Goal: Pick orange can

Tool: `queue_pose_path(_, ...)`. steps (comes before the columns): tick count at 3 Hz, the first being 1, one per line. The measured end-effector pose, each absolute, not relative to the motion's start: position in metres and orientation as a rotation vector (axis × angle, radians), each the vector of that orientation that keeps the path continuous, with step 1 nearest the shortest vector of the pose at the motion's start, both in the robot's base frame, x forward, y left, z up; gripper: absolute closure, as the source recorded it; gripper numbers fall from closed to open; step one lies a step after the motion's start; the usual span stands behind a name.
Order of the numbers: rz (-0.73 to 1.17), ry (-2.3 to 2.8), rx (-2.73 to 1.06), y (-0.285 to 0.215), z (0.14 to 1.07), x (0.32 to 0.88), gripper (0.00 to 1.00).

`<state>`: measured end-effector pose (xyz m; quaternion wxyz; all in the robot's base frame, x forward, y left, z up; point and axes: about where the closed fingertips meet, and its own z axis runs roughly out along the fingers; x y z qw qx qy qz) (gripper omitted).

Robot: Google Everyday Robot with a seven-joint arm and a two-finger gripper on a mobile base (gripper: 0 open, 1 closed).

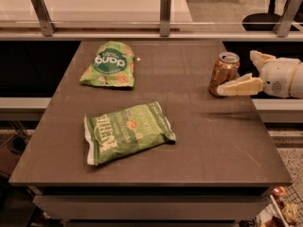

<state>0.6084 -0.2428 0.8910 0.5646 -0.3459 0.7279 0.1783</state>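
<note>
Worktop [203, 145], dark and flat, carries near its front a green snack bag [127, 132] lying flat and a little askew. Farther back, by the right edge, the orange can [223, 72] stands upright with its silver top showing. The pale hand [236, 74] comes in from the right, spread: its nearer finger [244, 86] reaches the can's base, the other sits behind, apart. A second green bag [109, 65] lies at far left.

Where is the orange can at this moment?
In the camera view, the orange can stands upright near the right edge of the table; the open gripper is just to its right, one finger at its base.
</note>
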Motion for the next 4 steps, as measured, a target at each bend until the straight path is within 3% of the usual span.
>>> queue_pose_path(2,0.505,1.579,-0.792,-0.221,0.894,0.624,0.00)
queue_pose_path(3,0.512,1.552,-0.811,-0.211,0.896,0.625,0.17)
queue_pose_path(4,0.516,1.550,-0.814,-0.208,0.896,0.625,0.41)
